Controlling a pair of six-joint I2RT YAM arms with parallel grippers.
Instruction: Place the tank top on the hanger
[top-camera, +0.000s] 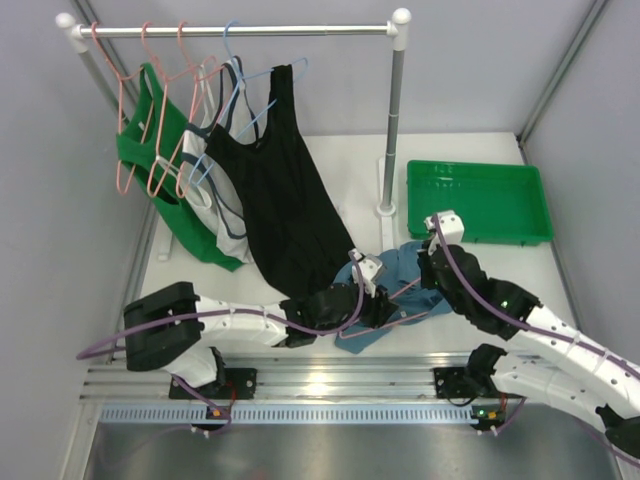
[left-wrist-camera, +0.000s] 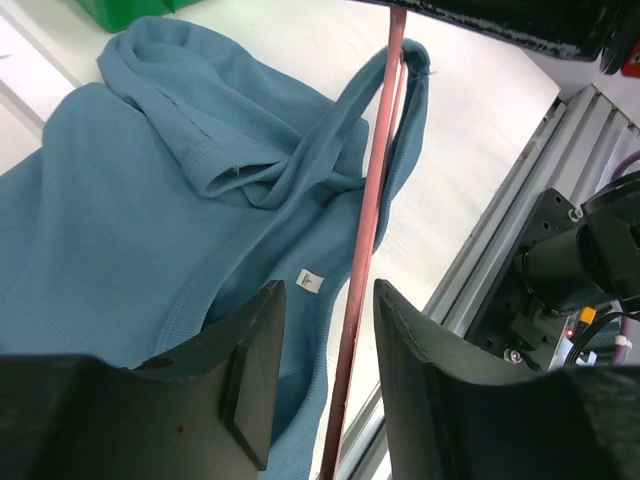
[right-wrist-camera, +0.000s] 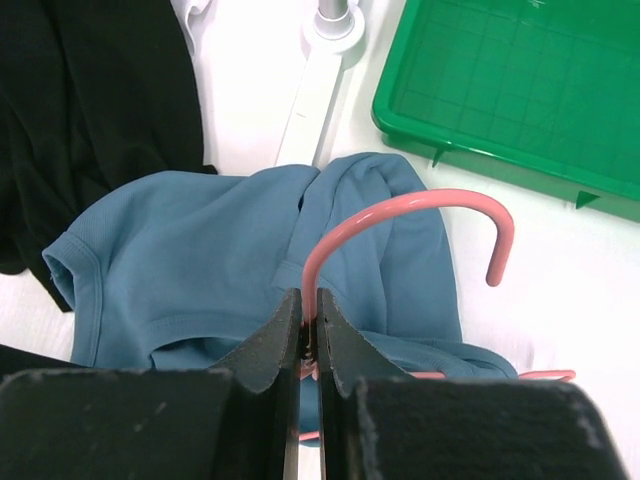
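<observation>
- two end effectors meet low over the bench (right-wrist-camera: 570, 290).
- left end effector (left-wrist-camera: 327, 335): released, straddling the hanger (left-wrist-camera: 372, 210) wire.
- tank top (left-wrist-camera: 130, 200): crumpled on the bench, under the hanger.
- right end effector (right-wrist-camera: 307, 310): clenched on the hanger's neck.

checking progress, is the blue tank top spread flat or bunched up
Bunched: the dusty blue-teal fabric tank top lies in rumpled folds on the white table.

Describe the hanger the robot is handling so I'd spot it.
Find the green tray; a crumpled blue tank top lies beside it. The salmon-pink wire hanger lies across that top, its neck pinched by the right hand. Every other hanger hangs from the rail.
</observation>
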